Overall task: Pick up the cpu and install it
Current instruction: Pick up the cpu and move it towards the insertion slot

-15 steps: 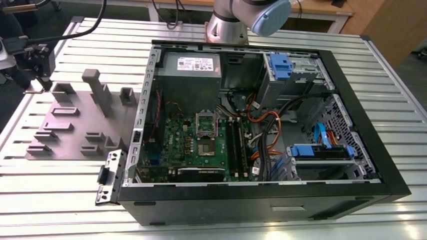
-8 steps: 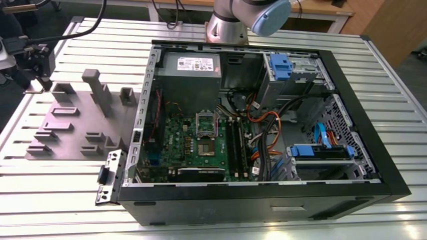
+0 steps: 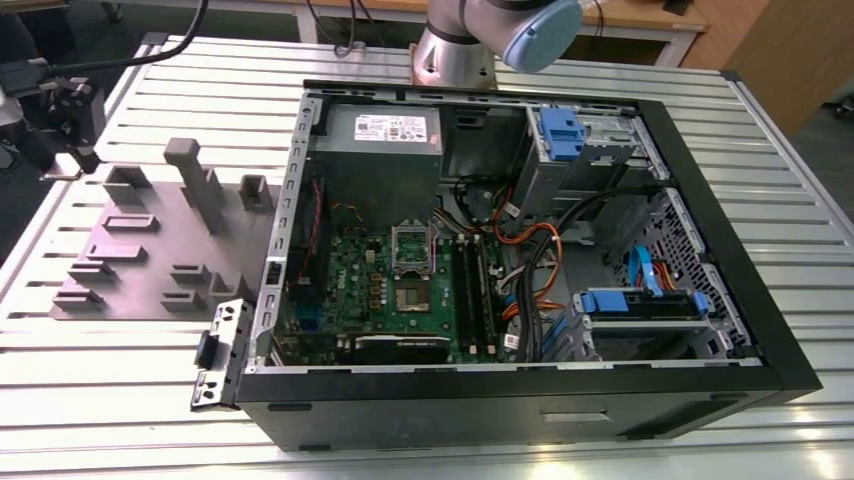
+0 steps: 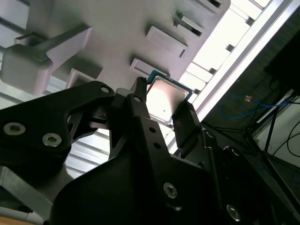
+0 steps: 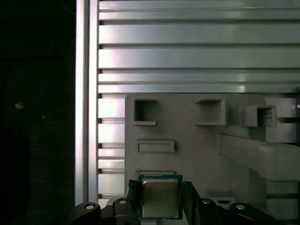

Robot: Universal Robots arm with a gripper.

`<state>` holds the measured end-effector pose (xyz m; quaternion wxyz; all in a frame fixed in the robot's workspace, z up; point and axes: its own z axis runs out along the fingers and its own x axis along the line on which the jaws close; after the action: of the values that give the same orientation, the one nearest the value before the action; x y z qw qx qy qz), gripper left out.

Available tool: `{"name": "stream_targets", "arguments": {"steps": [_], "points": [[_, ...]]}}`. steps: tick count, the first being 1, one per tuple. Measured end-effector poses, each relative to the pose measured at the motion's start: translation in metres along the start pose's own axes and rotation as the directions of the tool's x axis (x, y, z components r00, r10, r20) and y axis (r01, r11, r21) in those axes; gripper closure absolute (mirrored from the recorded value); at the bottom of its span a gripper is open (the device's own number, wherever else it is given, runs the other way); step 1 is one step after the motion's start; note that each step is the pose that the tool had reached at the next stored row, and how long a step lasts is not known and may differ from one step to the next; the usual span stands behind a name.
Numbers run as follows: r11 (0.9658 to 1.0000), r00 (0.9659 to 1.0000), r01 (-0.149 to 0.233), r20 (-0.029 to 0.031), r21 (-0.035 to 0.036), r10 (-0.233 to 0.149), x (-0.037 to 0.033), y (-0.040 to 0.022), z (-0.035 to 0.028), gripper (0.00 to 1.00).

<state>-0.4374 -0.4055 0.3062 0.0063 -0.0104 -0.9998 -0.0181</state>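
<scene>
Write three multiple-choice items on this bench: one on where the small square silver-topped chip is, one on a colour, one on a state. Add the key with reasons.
1. Where is the small flat square cpu with the silvery metal top?
A) seated in a socket
B) between the fingers of the black hand
C) flat on the table slats

2. What colour are the plastic drive brackets in the black computer case?
A) blue
B) red
C) yellow

3. How is that case?
A) shut
B) standing upright
C) lying with its side open

Key: 1 B, both wrist views show a finger against each of two opposite edges. 2 A, the exterior view shows them blue. 3 C, the exterior view shows its insides exposed from above.
</scene>
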Motion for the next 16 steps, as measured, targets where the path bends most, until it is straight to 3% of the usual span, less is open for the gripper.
{"name": "stream_targets", "arguments": {"steps": [7, 16], "points": [[1.0, 1.0, 0.0, 0.0, 0.0, 0.0, 0.0002, 0.0007, -0.0185, 0.53], [1.0, 1.0, 0.0, 0.0, 0.0, 0.0, 0.0005, 0.0013, -0.0354, 0.53]]}}
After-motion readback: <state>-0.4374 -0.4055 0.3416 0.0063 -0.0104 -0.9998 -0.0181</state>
